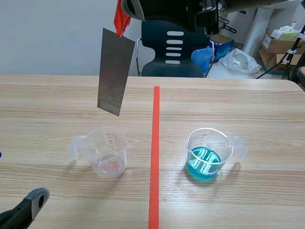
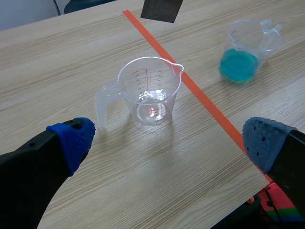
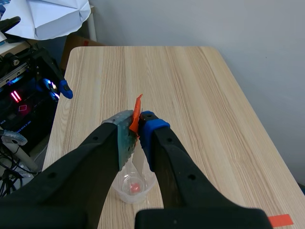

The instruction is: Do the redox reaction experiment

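A grey metal plate [image 1: 115, 71] with an orange tab hangs upright above the table, over the empty clear beaker [image 1: 107, 151]. My right gripper [image 1: 125, 14], on the arm raised across the top, is shut on the plate's orange tab. In the right wrist view the gripper [image 3: 136, 129] pinches the tab directly over that beaker [image 3: 133, 183]. A second beaker [image 1: 207, 155] with blue liquid stands right of the tape line. My left gripper [image 2: 169, 140] is open and low, short of the empty beaker [image 2: 150, 90]; the blue beaker [image 2: 243, 52] lies further ahead.
An orange-red tape line [image 1: 155, 157] divides the table. A dark chair [image 1: 174, 47] stands behind the far edge, with cardboard boxes [image 1: 281, 43] and a plastic bag [image 1: 240, 59] at the back right. Equipment with lights sits beyond the table's side [image 3: 19, 100].
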